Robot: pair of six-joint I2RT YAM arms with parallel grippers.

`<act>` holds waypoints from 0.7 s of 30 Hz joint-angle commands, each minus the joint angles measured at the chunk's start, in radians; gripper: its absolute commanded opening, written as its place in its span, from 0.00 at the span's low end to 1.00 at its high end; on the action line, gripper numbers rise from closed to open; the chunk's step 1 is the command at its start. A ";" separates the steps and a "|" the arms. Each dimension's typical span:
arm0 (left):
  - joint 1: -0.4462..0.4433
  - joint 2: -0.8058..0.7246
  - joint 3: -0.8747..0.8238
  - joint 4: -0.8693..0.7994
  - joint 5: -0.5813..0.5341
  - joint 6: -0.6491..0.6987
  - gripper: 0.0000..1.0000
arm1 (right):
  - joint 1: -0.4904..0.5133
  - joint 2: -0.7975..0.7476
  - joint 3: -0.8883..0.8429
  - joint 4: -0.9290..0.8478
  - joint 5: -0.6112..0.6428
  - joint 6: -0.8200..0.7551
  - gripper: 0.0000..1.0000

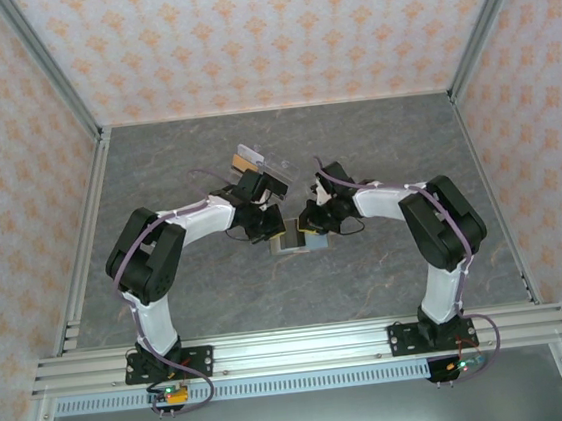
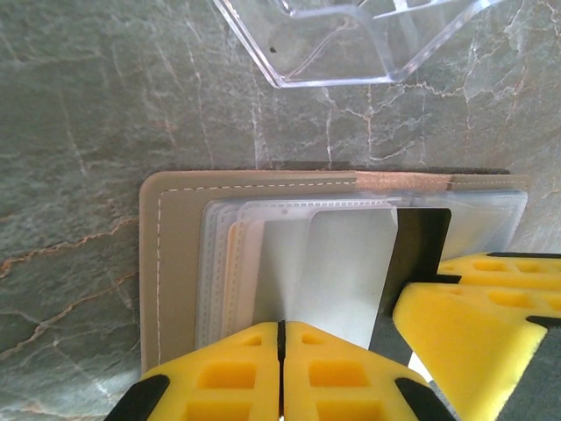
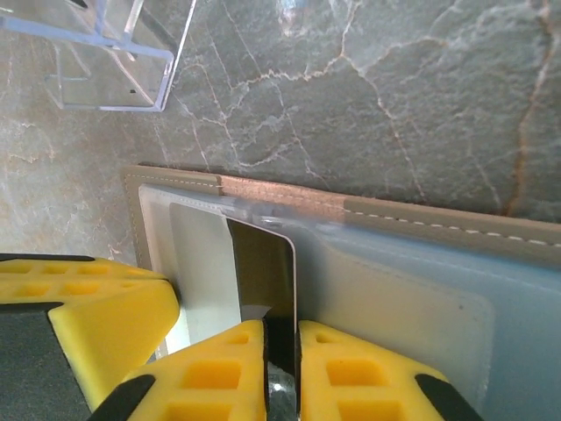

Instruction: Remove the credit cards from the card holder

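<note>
You're partway through, by my reading, with most of the work still ahead. The card holder (image 2: 175, 263), a tan stitched wallet with clear sleeves, lies open on the grey table (image 2: 88, 105) between your two arms.

Your right gripper (image 3: 280, 373) has its fingers pinched on a dark card (image 3: 263, 272). The card lies nearly flat over the sleeves and looks lifted but not yet clear of the holder.

Your left gripper (image 2: 280, 377) has its pads pressed together on the left part of the holder, over the pale sleeves. You cannot tell whether it pinches a sleeve or only pins the holder down.

Pale credit cards (image 2: 346, 263) still sit layered in the sleeves, so those remain to be drawn out.

A clear plastic stand (image 1: 256, 163) sits at about 11 o'clock from the holder. From above it shows a tan and a grey shape; whether these are cards already removed is too small to tell.
</note>
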 commanded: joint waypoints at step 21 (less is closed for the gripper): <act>0.063 -0.227 -0.037 0.056 0.018 -0.049 0.52 | -0.063 -0.345 -0.063 0.011 0.019 -0.172 0.01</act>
